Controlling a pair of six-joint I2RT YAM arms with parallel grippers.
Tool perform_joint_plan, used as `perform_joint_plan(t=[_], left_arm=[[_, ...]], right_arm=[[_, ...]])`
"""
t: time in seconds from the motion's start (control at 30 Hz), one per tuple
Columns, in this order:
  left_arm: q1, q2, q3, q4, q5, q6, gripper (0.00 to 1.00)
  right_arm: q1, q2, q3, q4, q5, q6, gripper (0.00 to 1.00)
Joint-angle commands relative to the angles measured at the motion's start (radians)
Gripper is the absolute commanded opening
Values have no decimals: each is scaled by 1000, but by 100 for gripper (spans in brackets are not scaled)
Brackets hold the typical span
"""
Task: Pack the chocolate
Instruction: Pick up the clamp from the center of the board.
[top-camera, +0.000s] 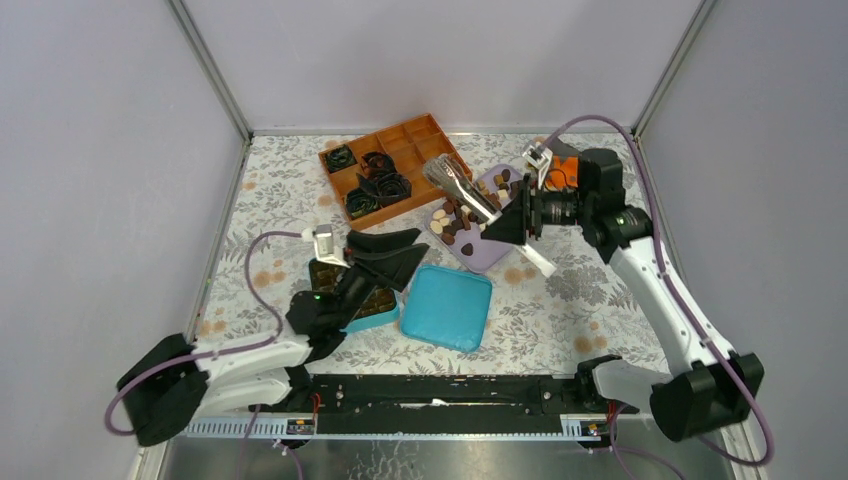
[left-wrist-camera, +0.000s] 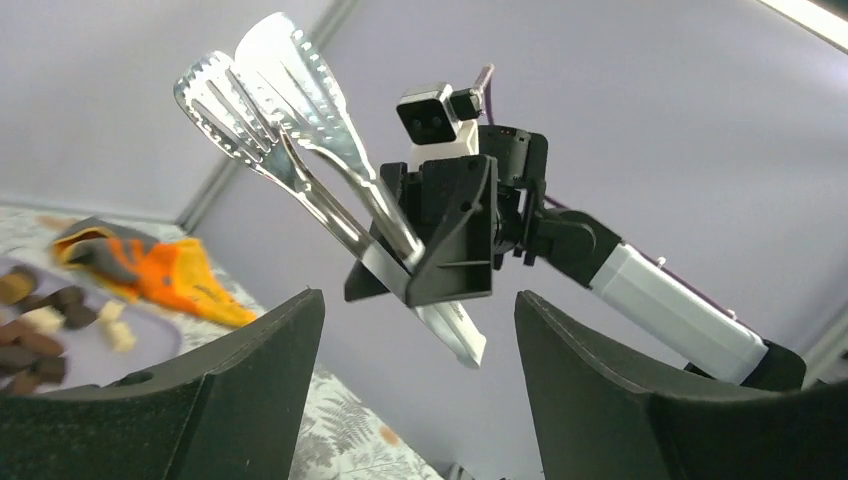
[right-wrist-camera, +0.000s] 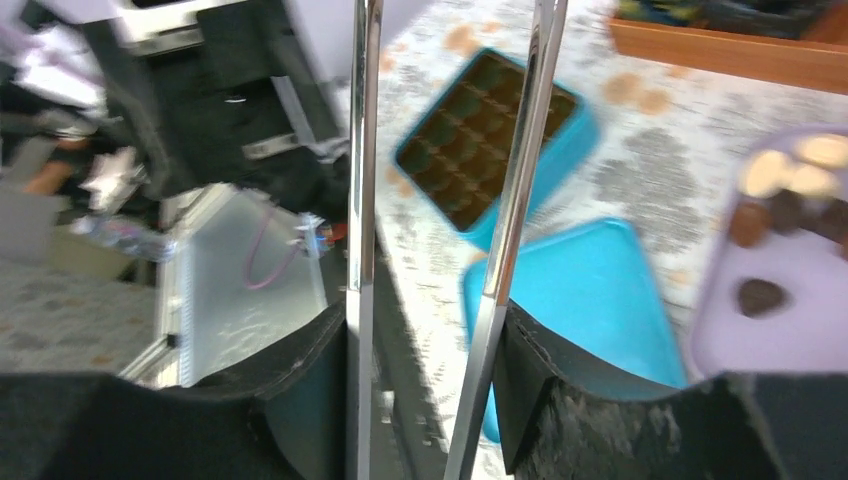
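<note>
Steel tongs (right-wrist-camera: 518, 180) fill the right wrist view, both arms pinched between the fingers of the right gripper (top-camera: 512, 226), which grips them at a narrow opening. In the top view they overlap the chocolate (top-camera: 452, 214), heaped on a lilac tray (top-camera: 487, 256) right of centre. Just below lies a teal lid (top-camera: 447, 306); left of it sits a teal box (top-camera: 378, 318) with a dark cell insert. Over that box the left gripper (top-camera: 385, 252) stands wide and empty. At upper centre, an orange divided tray (top-camera: 410, 140) holds black paper cups (top-camera: 385, 185) on the floral counter (top-camera: 560, 320).
</note>
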Motion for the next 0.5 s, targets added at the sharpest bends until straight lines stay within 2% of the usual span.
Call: perform_joint_plan(t=[0.0, 0.1, 0.2, 0.3, 0.47], left_arm=[[5, -232, -49, -405, -164, 27, 77], [6, -402, -2, -817, -264, 7, 77], [5, -527, 36, -1084, -336, -6, 77], [6, -597, 55, -1229, -388, -22, 77], [6, -643, 57, -1308, -428, -42, 77]], right_arm=[[-18, 133, 166, -338, 260, -345, 49], [-18, 249, 244, -478, 431, -521, 46], [-18, 324, 279, -501, 571, -619, 46], [-18, 398, 316, -496, 690, -676, 46], [-13, 527, 412, -506, 732, -701, 43]])
